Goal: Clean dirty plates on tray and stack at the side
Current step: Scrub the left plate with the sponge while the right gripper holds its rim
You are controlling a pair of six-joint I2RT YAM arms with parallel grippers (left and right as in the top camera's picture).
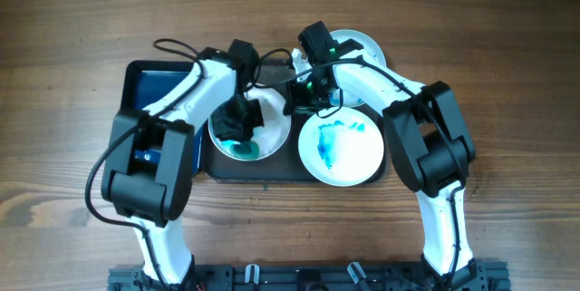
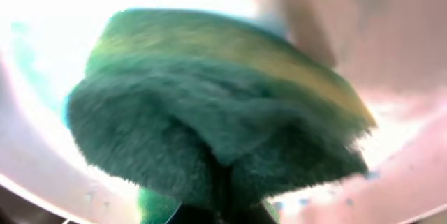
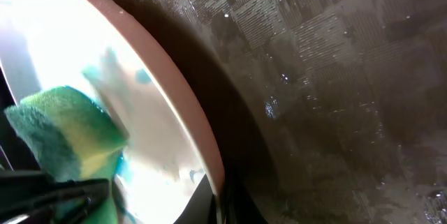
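Observation:
The dark tray (image 1: 272,169) holds three white plates. The left plate (image 1: 272,128) has a teal smear near its front. My left gripper (image 1: 237,126) is shut on a green sponge (image 2: 209,112) and presses it onto this plate (image 2: 419,147). My right gripper (image 1: 297,105) is shut on the same plate's right rim (image 3: 202,147). The right wrist view shows the sponge (image 3: 63,133) on the plate and the wet tray floor (image 3: 335,77). The right plate (image 1: 343,150) has blue smears. A third white plate (image 1: 367,48) lies over the tray's back edge, partly hidden by my right arm.
A smaller blue-black tray (image 1: 149,87) stands left of the dark tray, partly under my left arm. Black cables loop over the back of the tray. Bare wooden table surrounds the trays.

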